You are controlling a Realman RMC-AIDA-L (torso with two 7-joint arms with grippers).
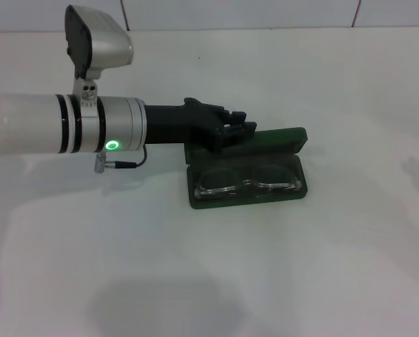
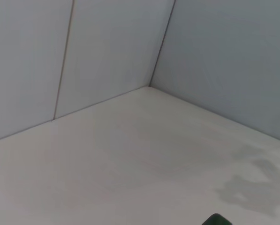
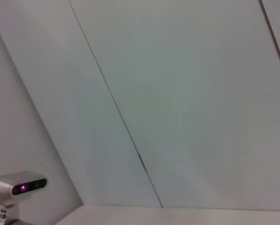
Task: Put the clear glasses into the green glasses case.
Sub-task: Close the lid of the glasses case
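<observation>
The green glasses case (image 1: 248,175) lies open on the white table (image 1: 279,267) in the head view, its lid (image 1: 279,138) folded back on the far side. The clear glasses (image 1: 248,184) rest inside the tray, lenses side by side. My left gripper (image 1: 231,128) reaches in from the left and hovers over the left end of the lid, by its free edge. A dark green corner of the case (image 2: 217,220) shows in the left wrist view. My right gripper is out of view; its wrist camera faces the wall.
A white wall (image 1: 265,12) with panel seams runs along the table's far edge. The left arm's silver forearm (image 1: 62,123) spans the left half of the head view. The left arm's camera (image 3: 18,186) shows in the right wrist view.
</observation>
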